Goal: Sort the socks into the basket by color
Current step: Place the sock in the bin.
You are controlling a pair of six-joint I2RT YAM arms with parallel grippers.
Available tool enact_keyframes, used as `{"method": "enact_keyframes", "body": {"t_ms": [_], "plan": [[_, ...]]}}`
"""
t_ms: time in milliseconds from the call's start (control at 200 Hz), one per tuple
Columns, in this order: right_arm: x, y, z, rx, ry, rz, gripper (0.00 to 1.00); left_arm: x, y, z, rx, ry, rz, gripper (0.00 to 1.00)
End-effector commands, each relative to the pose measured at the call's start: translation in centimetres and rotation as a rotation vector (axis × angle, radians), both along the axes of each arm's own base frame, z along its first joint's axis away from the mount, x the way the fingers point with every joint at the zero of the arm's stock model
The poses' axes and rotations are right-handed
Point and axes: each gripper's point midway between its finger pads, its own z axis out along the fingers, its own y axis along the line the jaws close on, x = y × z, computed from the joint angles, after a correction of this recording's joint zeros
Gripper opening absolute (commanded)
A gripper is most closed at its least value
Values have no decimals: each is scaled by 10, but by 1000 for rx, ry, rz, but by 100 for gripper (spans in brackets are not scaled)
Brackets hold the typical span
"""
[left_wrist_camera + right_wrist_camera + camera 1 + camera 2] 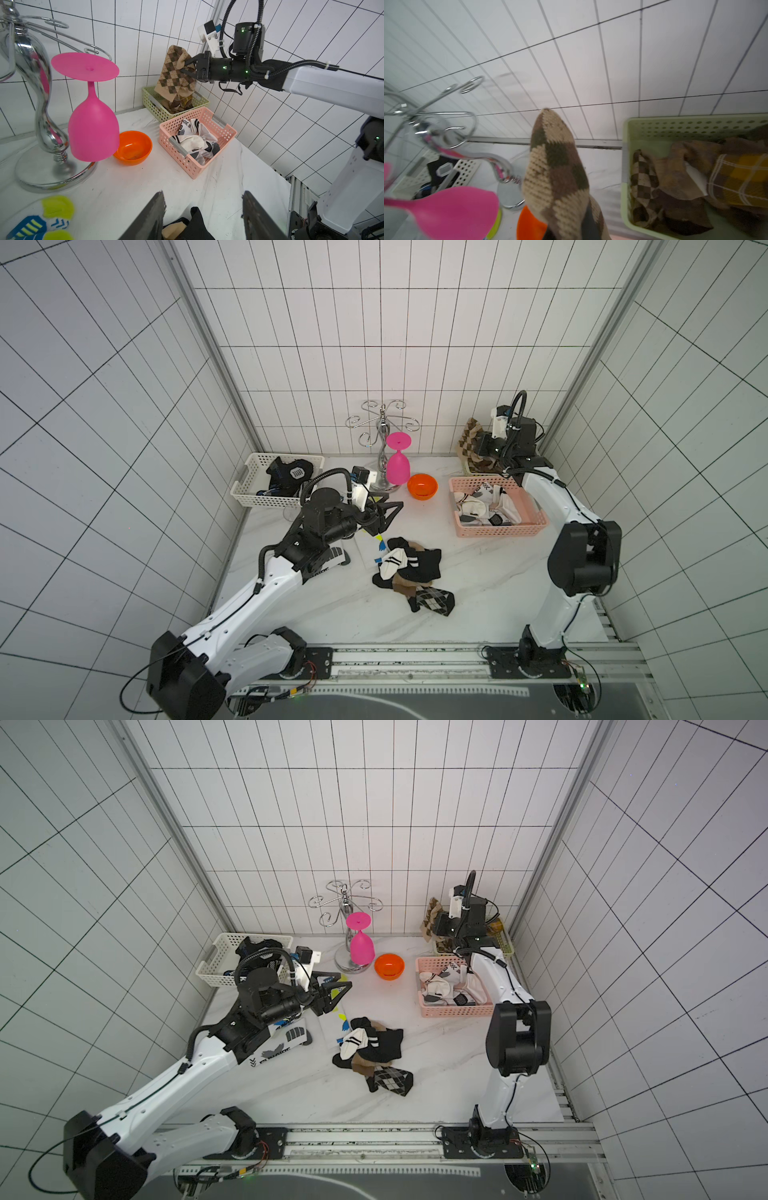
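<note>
Three baskets on the table: the white basket has black socks, the pink basket white socks, the green basket brown socks. The right gripper is clamped on one brown checked sock, held up just by the green basket. The left gripper, fingers spread and empty, hovers beside the loose heap of socks. One pink glass and one orange bowl stand between the baskets.
</note>
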Motion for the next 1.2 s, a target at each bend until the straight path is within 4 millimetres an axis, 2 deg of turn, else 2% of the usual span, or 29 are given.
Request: {"method": "enact_keyframes", "body": {"t_ms": [0, 35, 85, 95, 100, 155, 265, 345, 445, 575, 695, 790, 929, 989, 1134, 1199], "plan": [[45, -39, 54, -50, -200, -137, 0, -2, 11, -9, 25, 34, 53, 60], [59, -44, 47, -50, -199, -139, 0, -2, 14, -11, 31, 38, 65, 60], [82, -50, 27, -54, -159, -143, 0, -1, 16, -14, 33, 46, 76, 60], [83, -51, 29, -54, -163, -143, 0, -1, 16, -15, 34, 48, 79, 60], [88, -52, 22, -54, -149, -143, 0, -1, 16, -16, 34, 49, 79, 60], [104, -55, 5, -54, -124, -138, 0, 1, 18, -20, 37, 64, 90, 60], [129, -62, -43, -24, -62, -132, 0, 8, 17, -28, 34, 86, 102, 60], [138, -70, -79, -1, -3, -137, 0, 14, 13, -33, 36, 99, 104, 60], [139, -74, -118, 12, 65, -131, 0, 22, 7, -39, 43, 114, 98, 60], [137, -72, -140, 34, 108, -99, 0, 31, -2, -45, 42, 128, 77, 59], [135, -75, -145, 24, 121, -109, 0, 37, -9, -47, 40, 132, 60, 59], [134, -81, -138, 16, 116, -124, 0, 40, -11, -47, 42, 132, 57, 59], [130, -84, -116, 1, 90, -136, 35, 39, -11, -47, 41, 133, 54, 59], [128, -84, -103, -2, 78, -138, 47, 38, -10, -47, 39, 131, 56, 59], [116, -80, -78, -17, 64, -130, 60, 35, -6, -45, 30, 121, 68, 59], [110, -77, -71, -32, 64, -123, 61, 33, -5, -43, 25, 117, 69, 59]]}}
